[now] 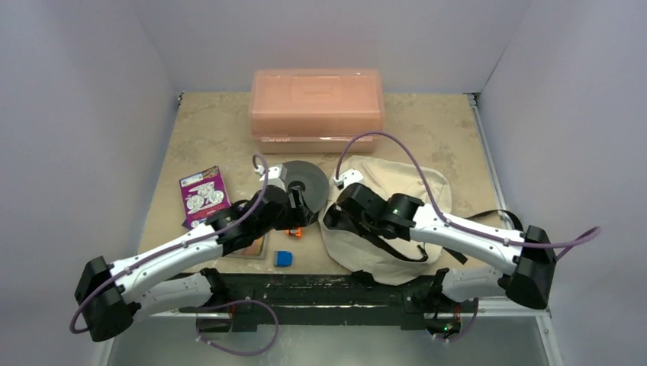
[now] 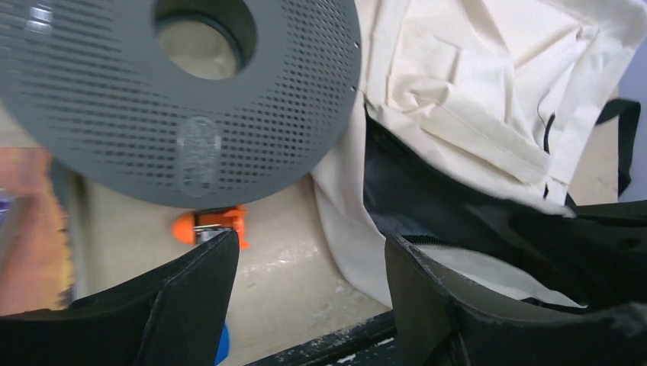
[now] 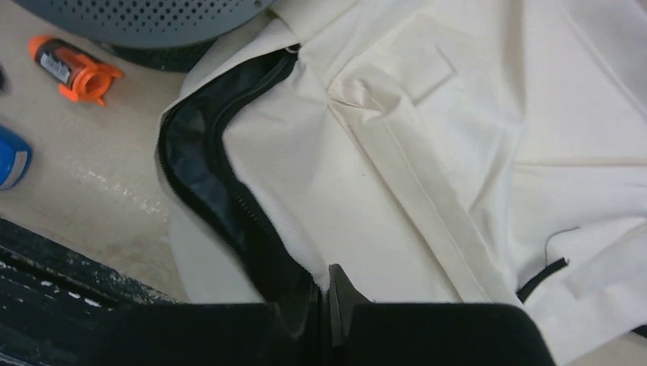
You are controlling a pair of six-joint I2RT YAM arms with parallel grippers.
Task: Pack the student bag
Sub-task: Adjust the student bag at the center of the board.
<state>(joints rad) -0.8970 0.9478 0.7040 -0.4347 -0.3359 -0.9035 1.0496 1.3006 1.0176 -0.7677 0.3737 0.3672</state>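
The cream student bag (image 1: 404,183) lies at the right of the table with its black zip opening (image 3: 198,175) facing left and gaping, dark lining showing. My right gripper (image 3: 326,278) is shut on the cream fabric edge of that opening; in the top view it (image 1: 336,217) is at the bag's left side. My left gripper (image 2: 309,244) is open and empty, well above the table between the bag (image 2: 473,91) and a small orange item (image 2: 210,225); in the top view it (image 1: 301,206) is just left of the bag.
A grey perforated disc (image 1: 305,177) lies just beyond the left gripper, touching the bag. An orange marker-like item (image 1: 294,232) and a small blue item (image 1: 283,258) lie near the front. A purple card (image 1: 203,194) lies left. A salmon-pink box (image 1: 317,107) stands at the back.
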